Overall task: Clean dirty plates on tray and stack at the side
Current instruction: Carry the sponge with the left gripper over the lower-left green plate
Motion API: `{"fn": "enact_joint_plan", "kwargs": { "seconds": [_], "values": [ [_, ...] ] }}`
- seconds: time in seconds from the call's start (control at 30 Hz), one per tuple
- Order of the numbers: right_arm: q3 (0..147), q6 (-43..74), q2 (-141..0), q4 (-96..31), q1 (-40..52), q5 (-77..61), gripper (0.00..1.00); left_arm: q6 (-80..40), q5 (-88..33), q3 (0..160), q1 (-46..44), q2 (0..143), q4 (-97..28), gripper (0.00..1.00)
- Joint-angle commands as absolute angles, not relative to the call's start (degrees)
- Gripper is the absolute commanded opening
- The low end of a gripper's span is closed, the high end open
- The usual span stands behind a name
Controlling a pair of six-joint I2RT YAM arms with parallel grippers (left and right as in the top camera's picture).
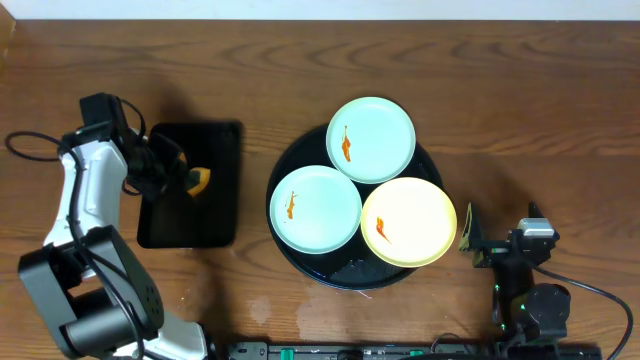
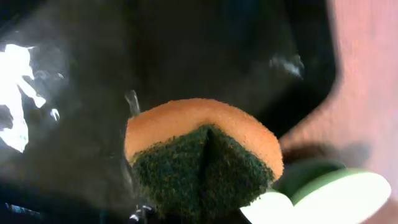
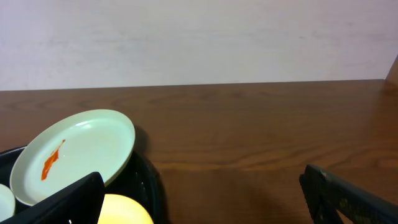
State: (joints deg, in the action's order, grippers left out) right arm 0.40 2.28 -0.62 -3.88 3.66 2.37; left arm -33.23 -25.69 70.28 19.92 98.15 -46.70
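Observation:
The round black tray (image 1: pixel 285 245) holds three dirty plates. A mint plate (image 1: pixel 371 139) sits at the back, a mint plate (image 1: pixel 315 208) at the front left and a yellow plate (image 1: pixel 408 221) at the front right, each with an orange smear. My left gripper (image 1: pixel 183 178) hangs over the small rectangular tray, shut on an orange-and-green sponge (image 2: pixel 205 158), which is folded. My right gripper (image 1: pixel 470 240) is open and empty just right of the round tray. In the right wrist view the open gripper (image 3: pixel 205 205) faces the back mint plate (image 3: pixel 81 149), the yellow plate's edge (image 3: pixel 124 213) and the tray rim (image 3: pixel 149 186).
The small rectangular black tray (image 1: pixel 215 215) lies left of the round tray. Brown wood-grain tabletop (image 1: pixel 540 130) stretches to the right and behind. A cable (image 1: pixel 25 140) runs along the left edge.

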Motion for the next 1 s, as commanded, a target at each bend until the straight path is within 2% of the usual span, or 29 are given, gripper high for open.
{"fn": "enact_joint_plan", "kwargs": {
  "seconds": [0.0,0.17,0.27,0.37,0.5,0.67,0.8,0.97],
  "values": [
    [0.32,1.63,-0.32,-4.08,3.4,2.74,0.99,-31.0,-31.51,78.67,20.73,91.48,-49.74,0.08],
    [0.32,1.63,-0.32,-4.08,3.4,2.74,0.99,-30.65,-31.33,83.59,20.64,82.61,-50.04,0.07],
    [0.32,1.63,-0.32,-4.08,3.4,2.74,0.99,-30.65,-24.36,83.33,20.56,80.38,-49.93,0.07],
    [0.32,1.63,-0.32,-4.1,3.4,2.74,0.99,-30.65,-18.68,80.2,20.05,81.73,-50.02,0.08],
    [0.32,1.63,-0.32,-4.08,3.4,2.74,0.99,-30.61,-18.35,73.84,19.22,88.31,-48.8,0.07],
    [0.32,1.63,-0.32,-4.08,3.4,2.74,0.99,-25.23,-20.16,74.13,19.16,93.38,-51.09,0.07],
    [0.32,1.63,-0.32,-4.08,3.4,2.76,0.99,-23.55,-20.36,78.48,19.14,89.25,-54.72,0.08],
    [0.32,1.63,-0.32,-4.08,3.4,2.74,0.99,-22.96,-20.56,84.99,19.14,76.53,-56.99,0.07]
  ]
}}
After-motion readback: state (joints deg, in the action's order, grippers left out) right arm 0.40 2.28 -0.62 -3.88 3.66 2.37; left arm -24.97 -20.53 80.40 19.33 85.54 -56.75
